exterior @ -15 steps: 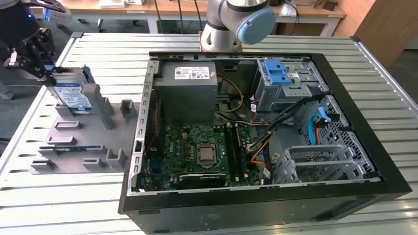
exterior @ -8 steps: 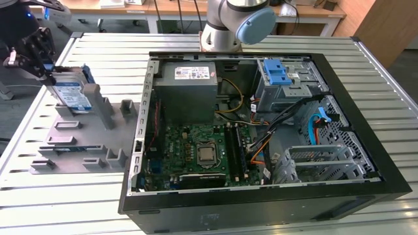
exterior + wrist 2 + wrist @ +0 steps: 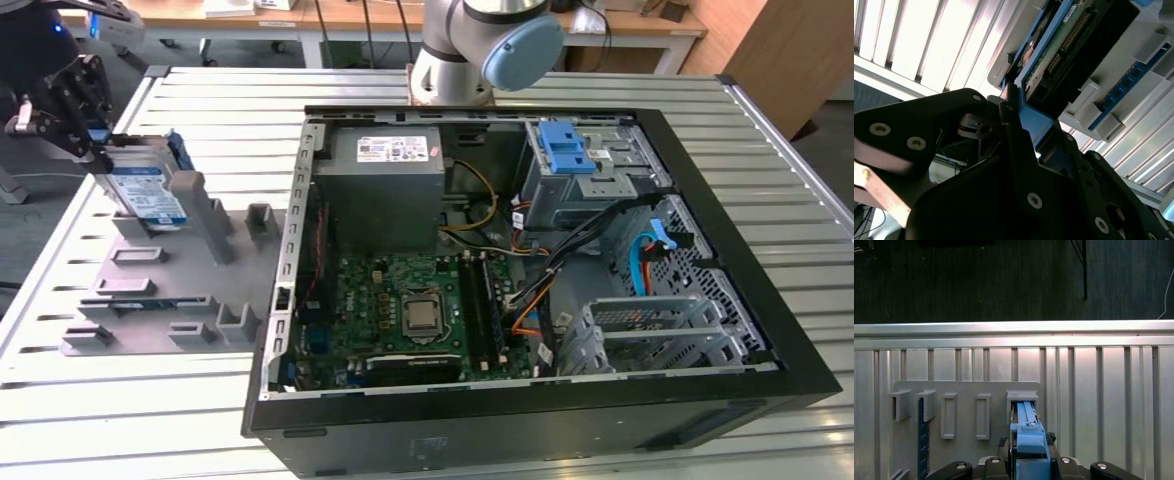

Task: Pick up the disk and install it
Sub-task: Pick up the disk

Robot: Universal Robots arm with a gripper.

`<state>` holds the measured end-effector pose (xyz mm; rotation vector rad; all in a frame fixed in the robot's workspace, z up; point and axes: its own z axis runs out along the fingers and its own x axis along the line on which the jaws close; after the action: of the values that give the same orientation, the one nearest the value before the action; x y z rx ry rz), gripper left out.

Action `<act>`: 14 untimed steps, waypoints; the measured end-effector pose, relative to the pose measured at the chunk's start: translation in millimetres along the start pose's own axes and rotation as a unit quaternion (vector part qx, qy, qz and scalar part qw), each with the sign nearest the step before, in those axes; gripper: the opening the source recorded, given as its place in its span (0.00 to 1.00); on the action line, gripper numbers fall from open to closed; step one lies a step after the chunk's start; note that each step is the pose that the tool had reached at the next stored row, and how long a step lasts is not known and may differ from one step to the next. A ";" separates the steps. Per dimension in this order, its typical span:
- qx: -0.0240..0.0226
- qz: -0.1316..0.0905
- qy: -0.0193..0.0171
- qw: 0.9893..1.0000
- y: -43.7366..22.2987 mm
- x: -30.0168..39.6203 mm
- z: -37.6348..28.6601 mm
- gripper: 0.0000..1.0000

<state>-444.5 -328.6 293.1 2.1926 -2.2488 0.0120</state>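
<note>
Claw pinching the disk's upper end at the holder, well apart from the case

At the exterior view's far left the gripper (image 3: pixel 98 148) sits on the upper end of the disk (image 3: pixel 144 195), which stands on edge in a slot of the grey holder (image 3: pixel 160 290), its long axis running up from the slot toward the claw. In the second wrist view the blue carrier bracket (image 3: pixel 1035 125) lies between the black fingers (image 3: pixel 1010 107), so the claw seems pressed onto it, though the pads' contact is hidden. The open computer case (image 3: pixel 534 425) lies to the right, its drive cage (image 3: pixel 587 180) at the far right. The disk's lower edge is hidden inside the slot.
</note>
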 end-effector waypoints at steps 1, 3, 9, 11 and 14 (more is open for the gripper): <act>0.000 0.000 0.000 1.000 0.0 0.0 0.0 0.36; 0.000 0.000 0.000 1.000 0.0 0.0 1.5 0.38; 0.000 0.000 0.000 1.000 0.1 0.1 6.7 0.44; 0.000 0.000 0.000 1.000 0.1 0.1 5.7 0.44; 0.000 0.000 0.000 1.000 0.0 0.1 4.1 0.44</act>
<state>-444.5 -328.7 289.0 2.1931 -2.2486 0.0126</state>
